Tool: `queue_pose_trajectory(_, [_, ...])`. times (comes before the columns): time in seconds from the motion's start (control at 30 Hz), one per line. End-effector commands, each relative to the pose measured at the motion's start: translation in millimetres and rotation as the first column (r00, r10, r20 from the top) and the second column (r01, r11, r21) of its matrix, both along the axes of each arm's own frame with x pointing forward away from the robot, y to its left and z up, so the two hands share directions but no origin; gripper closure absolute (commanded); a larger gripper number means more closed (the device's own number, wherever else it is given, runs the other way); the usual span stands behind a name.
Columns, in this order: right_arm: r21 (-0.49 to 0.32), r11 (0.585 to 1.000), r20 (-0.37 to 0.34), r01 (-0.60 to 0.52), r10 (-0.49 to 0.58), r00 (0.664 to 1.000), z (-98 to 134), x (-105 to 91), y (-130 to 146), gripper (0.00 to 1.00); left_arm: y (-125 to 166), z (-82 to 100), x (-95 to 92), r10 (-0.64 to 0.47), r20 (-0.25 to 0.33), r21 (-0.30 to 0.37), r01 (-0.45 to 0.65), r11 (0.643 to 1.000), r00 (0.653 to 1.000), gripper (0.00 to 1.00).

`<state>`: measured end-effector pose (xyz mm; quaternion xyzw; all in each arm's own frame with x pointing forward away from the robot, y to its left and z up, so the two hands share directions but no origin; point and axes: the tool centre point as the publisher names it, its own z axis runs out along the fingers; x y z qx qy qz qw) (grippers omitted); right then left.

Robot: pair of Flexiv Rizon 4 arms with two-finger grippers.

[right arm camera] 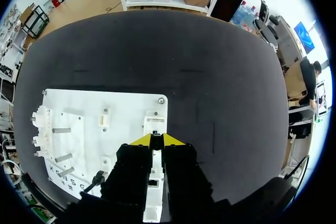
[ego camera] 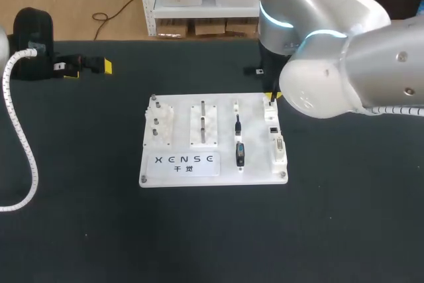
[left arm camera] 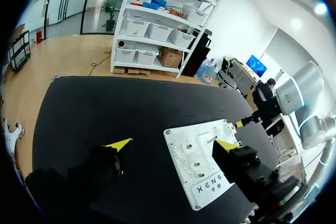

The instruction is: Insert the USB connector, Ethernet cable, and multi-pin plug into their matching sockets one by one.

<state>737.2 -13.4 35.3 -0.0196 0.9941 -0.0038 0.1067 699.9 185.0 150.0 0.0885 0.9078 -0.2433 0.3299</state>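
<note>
A white board (ego camera: 179, 173) lies mid-table. A black plug (ego camera: 240, 154) and a thin black cable end (ego camera: 238, 124) rest in holders on it, left of the socket column (ego camera: 277, 144) along its right edge. My right gripper (ego camera: 271, 99) hangs over the far end of that column. In the right wrist view its yellow tips (right arm camera: 157, 140) stand almost together above a white socket block (right arm camera: 155, 124), with something thin and black between them. My left gripper (ego camera: 86, 65) stays at the table's far left, off the board. The left wrist view shows it open (left arm camera: 173, 144) and empty.
The board (right arm camera: 79, 108) also carries white fixtures with upright pegs (ego camera: 159, 124) on its left half and a slotted block (ego camera: 203, 122) in the middle. Black tabletop surrounds it. The left arm's white coiled hose (ego camera: 23, 137) hangs over the table's left side.
</note>
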Motion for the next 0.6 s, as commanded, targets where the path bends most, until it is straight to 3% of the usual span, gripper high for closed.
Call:
queue_pose_trajectory(0.03, [-0.001, 1.000, 0.002, 0.000, 0.000, 1.000, -1.5, 0.1, 1.2, 1.00, 0.0, 0.0, 0.0, 0.000, 0.000, 0.000, 0.000, 1.000, 1.000, 0.00])
queue_pose_trajectory(0.6, [0.001, 1.000, 0.003, 0.006, -0.006, 1.000, -4.4, 2.0, 1.2, 1.00, 0.0, 0.0, 0.0, 0.000, 0.000, 0.000, 0.000, 1.000, 1.000, 0.00])
